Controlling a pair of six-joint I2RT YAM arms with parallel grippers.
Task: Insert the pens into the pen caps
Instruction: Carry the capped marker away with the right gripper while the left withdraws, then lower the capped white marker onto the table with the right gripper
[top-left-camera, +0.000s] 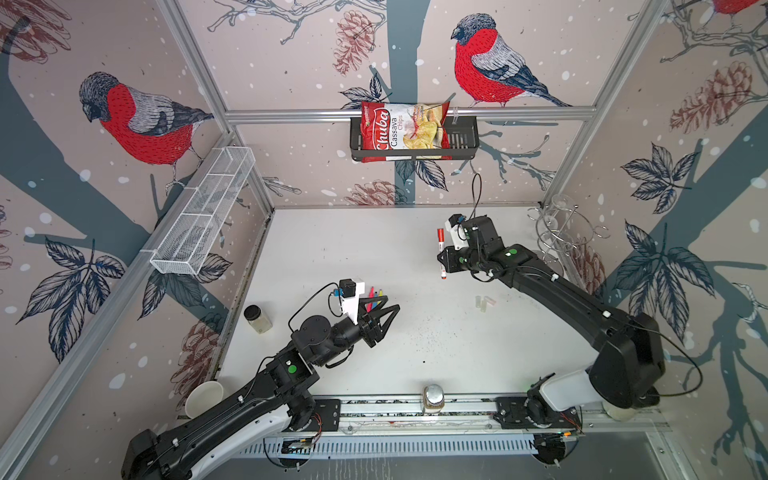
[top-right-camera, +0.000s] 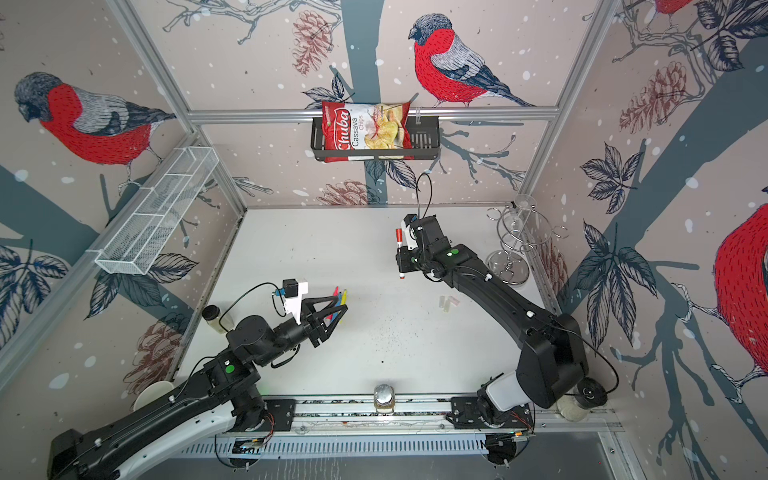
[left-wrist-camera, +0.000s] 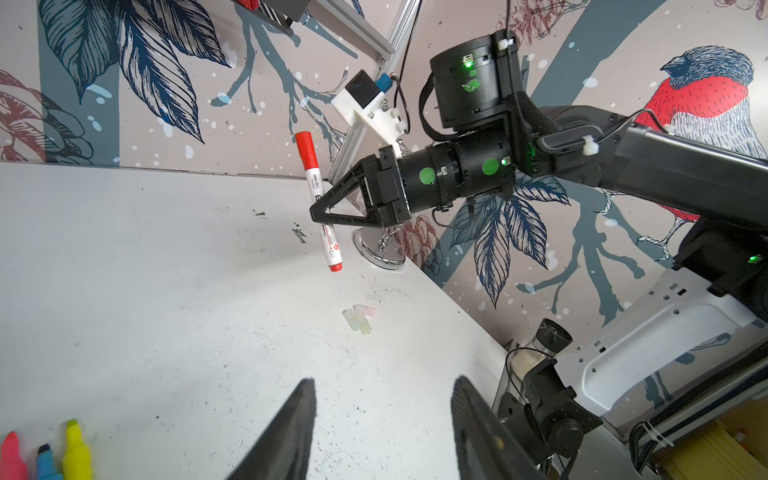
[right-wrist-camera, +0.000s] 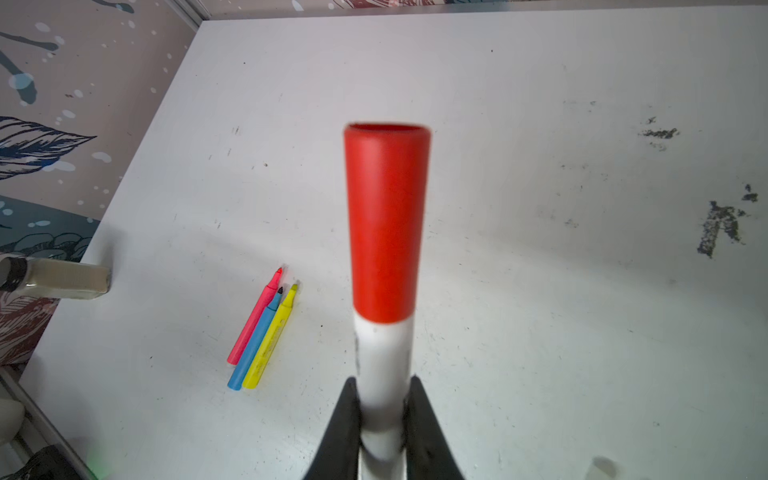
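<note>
My right gripper (top-left-camera: 441, 255) (top-right-camera: 399, 255) (right-wrist-camera: 383, 380) is shut on the white pen (left-wrist-camera: 322, 216) and holds it upright above the back of the table. An opaque red pen cap (right-wrist-camera: 386, 220) (left-wrist-camera: 305, 151) sits on the pen's upper end. The pink, blue and yellow pens (right-wrist-camera: 262, 332) (top-right-camera: 338, 299) (left-wrist-camera: 45, 455) lie side by side on the table, uncapped. Above them hovers my left gripper (top-left-camera: 392, 303) (top-right-camera: 340, 302) (left-wrist-camera: 384, 380), open and holding nothing. Three translucent pen caps (top-left-camera: 484, 302) (top-right-camera: 448, 302) (left-wrist-camera: 358, 318) lie in a cluster to the right of the middle.
A spice jar (top-left-camera: 257, 319) stands at the table's left edge and another jar (top-left-camera: 433, 399) on the front rail. A wire glass rack (top-left-camera: 557, 237) fills the back right corner. A paper cup (top-left-camera: 203, 399) sits at front left. A mesh basket (top-left-camera: 203, 212) hangs on the left wall.
</note>
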